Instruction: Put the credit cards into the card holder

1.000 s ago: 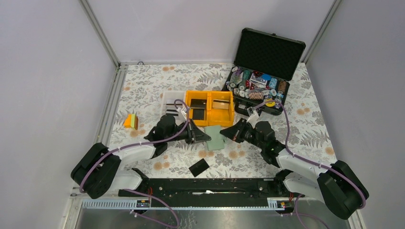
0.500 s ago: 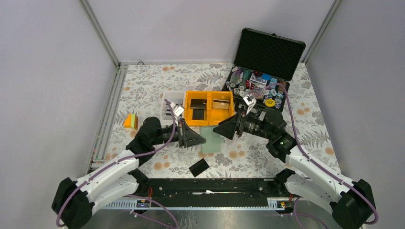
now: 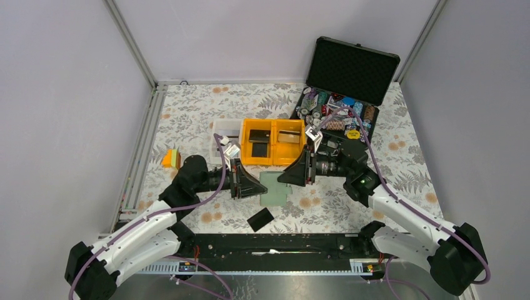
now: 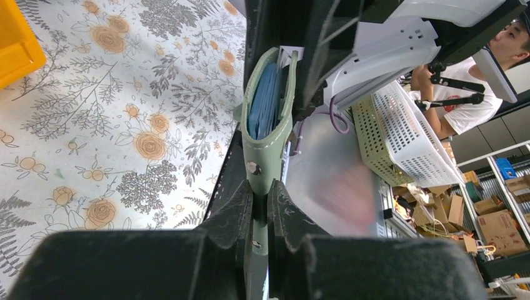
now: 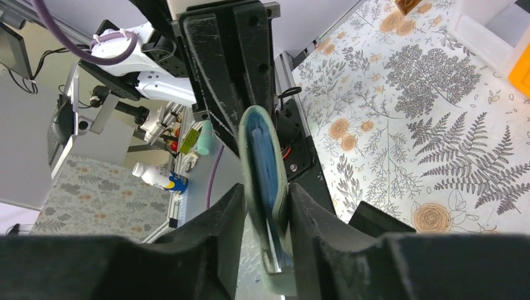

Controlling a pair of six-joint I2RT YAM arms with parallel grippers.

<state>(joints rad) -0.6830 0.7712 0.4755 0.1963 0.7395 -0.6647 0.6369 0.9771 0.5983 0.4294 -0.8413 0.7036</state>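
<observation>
Sage-green card holder (image 3: 273, 186) is being gripped edge-on from both sides: left tool (image 4: 260, 201) pinches one edge, right tool (image 5: 265, 209) is closing on the opposite edge

Card holder (image 3: 275, 192) ends hidden behind left tool (image 3: 259, 187) and right tool (image 3: 284, 177).

The sage-green card holder (image 3: 275, 187) gapes slightly, blue pockets showing, with one black credit card (image 3: 260, 219) flat nearby.
</observation>
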